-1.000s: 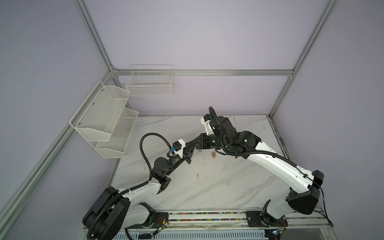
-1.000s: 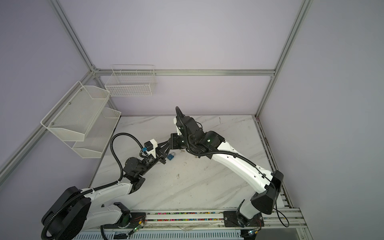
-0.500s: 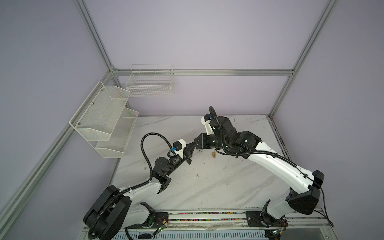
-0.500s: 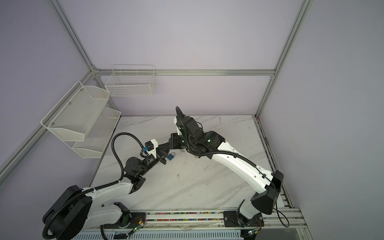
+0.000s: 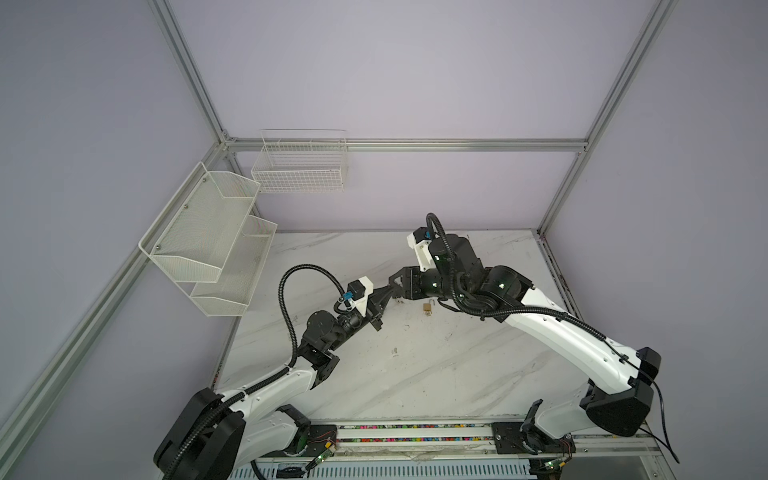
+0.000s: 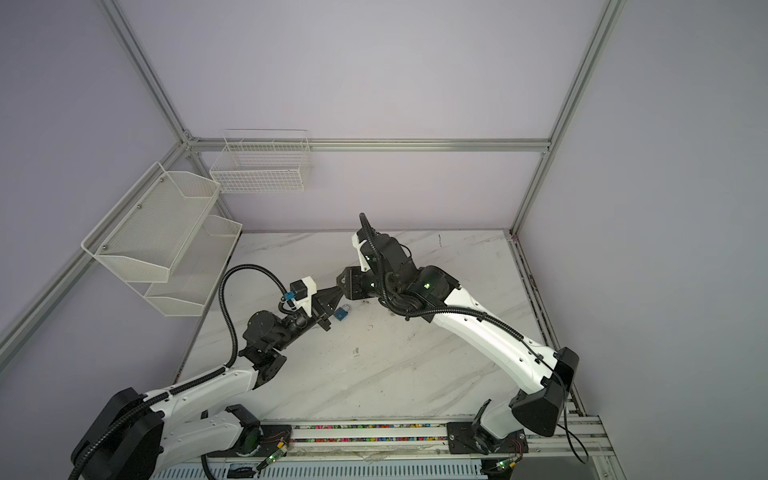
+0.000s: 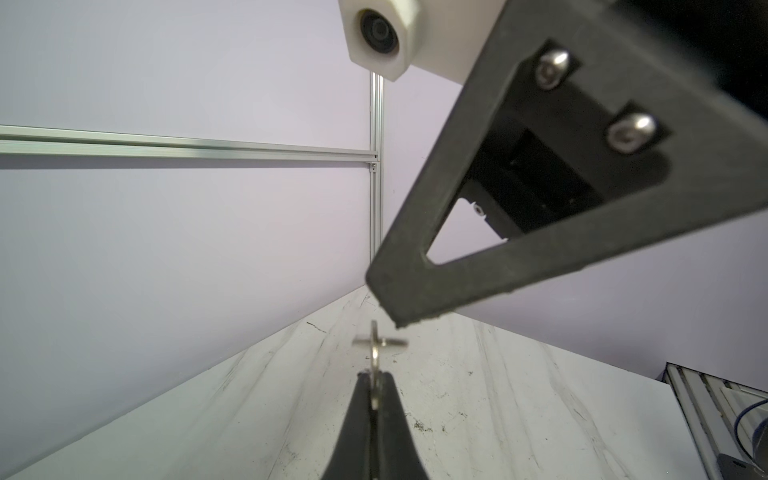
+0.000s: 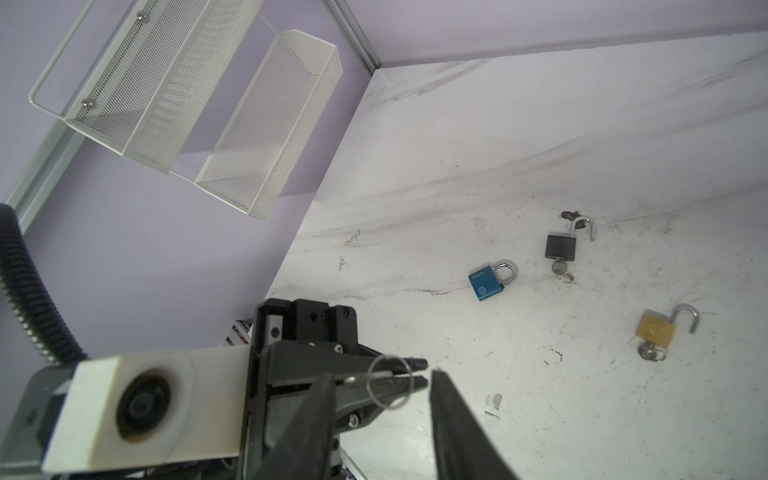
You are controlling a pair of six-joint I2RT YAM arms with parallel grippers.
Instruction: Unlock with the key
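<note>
Left wall: white mesh two-tier shelf (image 5: pixel 199 232); a white wire basket (image 5: pixel 299 174) hangs on the back wall beside it.
Left gripper (image 7: pixel 375 380): black fingers pinched together on the silver metal key on a wire ring (image 8: pixel 386 375), held clear above the white marble tabletop (image 5: pixel 415 365).
Right gripper (image 8: pixel 382 374): tip to tip with the left one. Fingers spread apart, one on each side of the key — no contact visible in the wrist view.
Blue padlock (image 8: pixel 488 282): lies flat on the tabletop, just beside the left gripper in a top view; shackle closed.
Black padlock (image 8: pixel 561 247): near the blue one — shackle swung open, key in its base.
Brass padlock (image 8: pixel 656 330): apart from both, shackle open, key in its base.
</note>
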